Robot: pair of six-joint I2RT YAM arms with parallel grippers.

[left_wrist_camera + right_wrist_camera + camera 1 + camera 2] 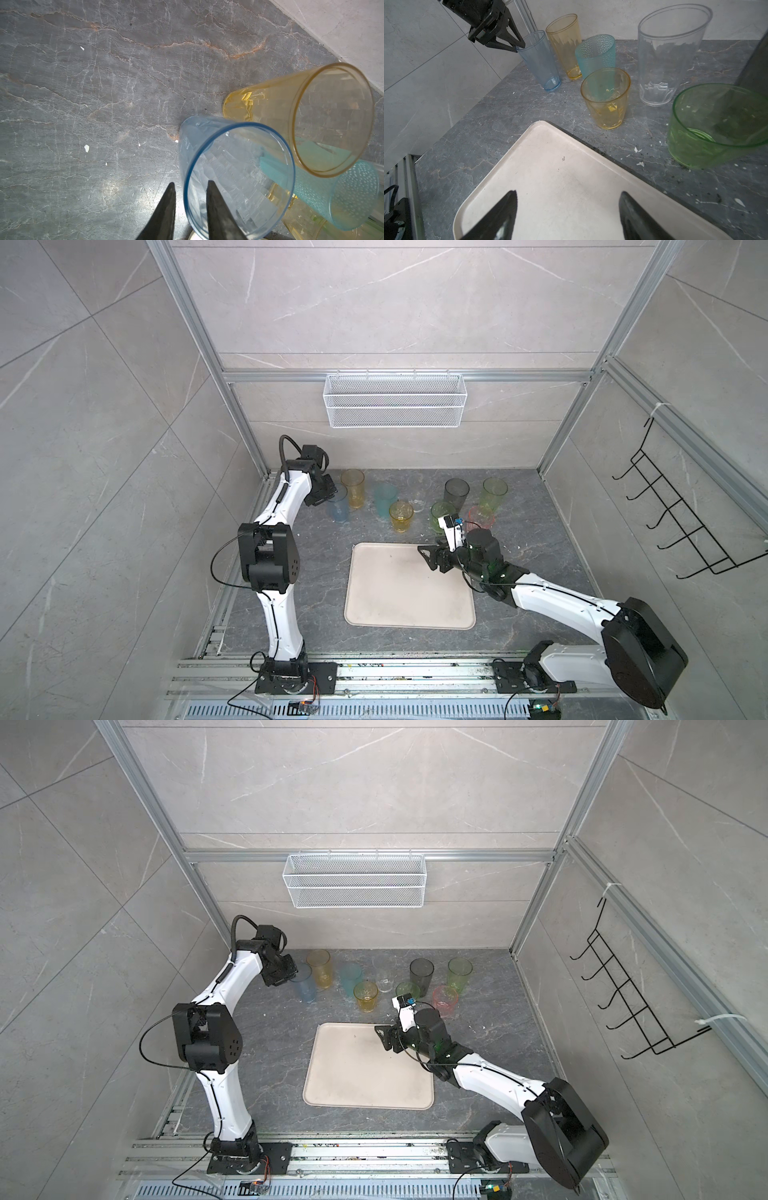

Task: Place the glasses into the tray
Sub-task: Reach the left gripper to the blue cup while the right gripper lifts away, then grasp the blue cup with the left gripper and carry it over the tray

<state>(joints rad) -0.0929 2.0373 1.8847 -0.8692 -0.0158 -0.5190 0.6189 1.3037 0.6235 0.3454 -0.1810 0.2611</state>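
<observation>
Left tool (191,182) straddles blue tumbler (239,166) rim; pinch contact: cannot tell. Right tool (568,192) spread above tray (550,166). Advise firm pinch, straight lift, clear of amber tumbler (311,116).

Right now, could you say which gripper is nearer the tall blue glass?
Left. The left gripper straddles the rim of the blue glass, one finger inside; the right gripper hovers over the tray, well away.
</observation>
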